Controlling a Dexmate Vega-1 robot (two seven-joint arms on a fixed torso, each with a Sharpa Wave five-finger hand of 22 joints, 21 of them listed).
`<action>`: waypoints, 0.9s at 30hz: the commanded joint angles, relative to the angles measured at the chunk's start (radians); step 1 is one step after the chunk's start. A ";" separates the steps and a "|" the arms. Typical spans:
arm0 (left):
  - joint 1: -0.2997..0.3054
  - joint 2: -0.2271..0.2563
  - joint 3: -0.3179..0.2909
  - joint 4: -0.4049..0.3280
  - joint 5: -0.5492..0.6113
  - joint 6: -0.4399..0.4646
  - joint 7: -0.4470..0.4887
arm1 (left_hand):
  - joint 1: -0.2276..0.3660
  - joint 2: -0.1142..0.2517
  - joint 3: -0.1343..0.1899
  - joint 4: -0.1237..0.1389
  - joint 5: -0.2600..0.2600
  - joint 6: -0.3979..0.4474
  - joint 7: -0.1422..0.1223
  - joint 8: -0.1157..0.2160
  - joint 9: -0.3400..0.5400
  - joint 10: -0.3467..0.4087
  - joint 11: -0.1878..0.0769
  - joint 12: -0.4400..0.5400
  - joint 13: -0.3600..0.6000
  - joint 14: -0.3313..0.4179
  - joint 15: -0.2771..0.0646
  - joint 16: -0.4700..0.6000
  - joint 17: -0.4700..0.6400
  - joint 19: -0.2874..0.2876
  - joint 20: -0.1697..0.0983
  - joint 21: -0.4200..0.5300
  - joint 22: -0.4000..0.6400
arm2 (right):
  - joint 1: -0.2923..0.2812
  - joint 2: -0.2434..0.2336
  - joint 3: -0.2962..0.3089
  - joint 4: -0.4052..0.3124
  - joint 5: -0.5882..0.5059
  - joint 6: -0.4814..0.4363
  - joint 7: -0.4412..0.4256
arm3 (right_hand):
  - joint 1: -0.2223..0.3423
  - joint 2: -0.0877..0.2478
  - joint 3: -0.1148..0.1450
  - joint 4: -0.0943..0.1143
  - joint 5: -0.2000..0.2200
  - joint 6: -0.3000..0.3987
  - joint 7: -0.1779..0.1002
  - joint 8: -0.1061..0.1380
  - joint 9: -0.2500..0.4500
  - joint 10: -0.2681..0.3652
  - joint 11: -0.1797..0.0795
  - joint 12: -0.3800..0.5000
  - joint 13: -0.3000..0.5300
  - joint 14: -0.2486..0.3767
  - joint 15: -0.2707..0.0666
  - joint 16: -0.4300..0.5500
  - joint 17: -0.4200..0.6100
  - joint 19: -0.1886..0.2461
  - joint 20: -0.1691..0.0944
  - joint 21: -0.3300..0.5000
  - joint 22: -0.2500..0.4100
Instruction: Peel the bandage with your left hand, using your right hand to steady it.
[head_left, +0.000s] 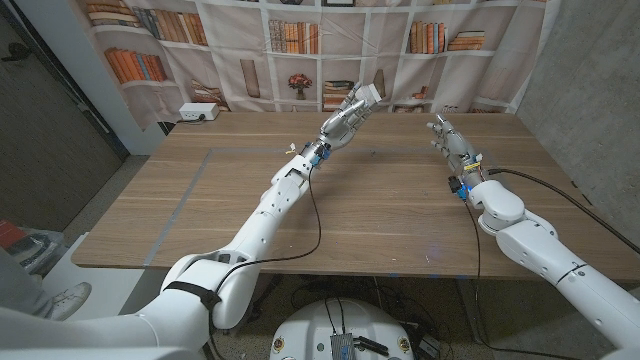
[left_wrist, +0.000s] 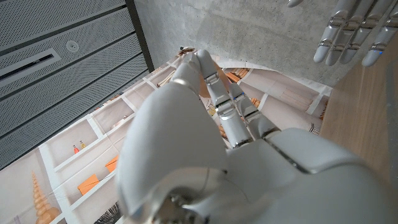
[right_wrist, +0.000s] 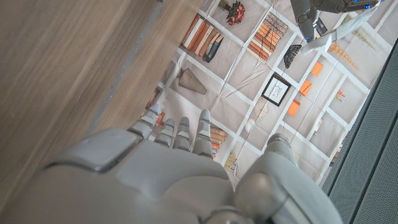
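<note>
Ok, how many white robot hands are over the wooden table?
2. The white left hand is over the wooden table's far middle, gripping a small white strip; the white right hand is to its right, fingers apart, empty.

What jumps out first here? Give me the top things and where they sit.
The left hand is raised over the far middle of the wooden table, holding a small pale piece, likely the bandage, at its fingers. The right hand stands apart to the right, fingers spread and holding nothing. Behind both hangs a printed bookshelf backdrop.
</note>
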 joint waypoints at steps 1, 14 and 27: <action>-0.052 -0.033 -0.011 0.082 0.027 0.003 -0.077 | 0.004 0.003 -0.003 0.001 0.005 -0.004 0.004 -0.002 0.004 -0.001 -0.001 0.006 0.000 0.012 -0.098 -0.002 0.003 -0.003 0.003 0.008 0.006 | -0.017 -0.026 0.021 -0.045 -0.021 -0.001 0.002 | 0.030 0.010 0.013 -0.013 0.004 0.007 -0.004 0.004 0.004 -0.004 0.002 0.009 0.004 -0.005 -0.004 0.003 0.001 0.005 0.000 0.006 0.001; -0.169 -0.079 -0.033 0.308 0.061 -0.041 -0.221 | 0.007 0.004 -0.005 0.001 0.004 -0.010 0.001 -0.002 0.005 -0.004 0.000 0.009 0.000 0.011 -0.098 -0.005 0.007 -0.007 0.003 0.012 0.007 | -0.041 -0.072 0.064 -0.127 -0.084 -0.032 -0.050 | 0.090 0.032 0.038 -0.036 0.003 -0.016 0.001 -0.007 0.007 -0.011 0.004 0.007 0.004 -0.010 -0.005 0.002 0.001 0.004 -0.003 0.003 0.001; -0.207 -0.112 -0.065 0.399 0.093 -0.043 -0.270 | 0.008 0.006 -0.007 0.002 0.003 -0.005 -0.001 0.001 0.007 -0.007 -0.001 0.011 -0.001 0.011 -0.098 -0.008 0.010 -0.012 0.005 0.016 0.009 | -0.066 -0.082 0.110 -0.189 -0.121 -0.065 -0.089 | 0.124 0.037 0.048 -0.045 0.000 -0.006 -0.004 -0.007 0.007 0.005 -0.008 0.013 0.003 0.000 -0.019 0.005 0.000 0.020 -0.003 0.008 0.001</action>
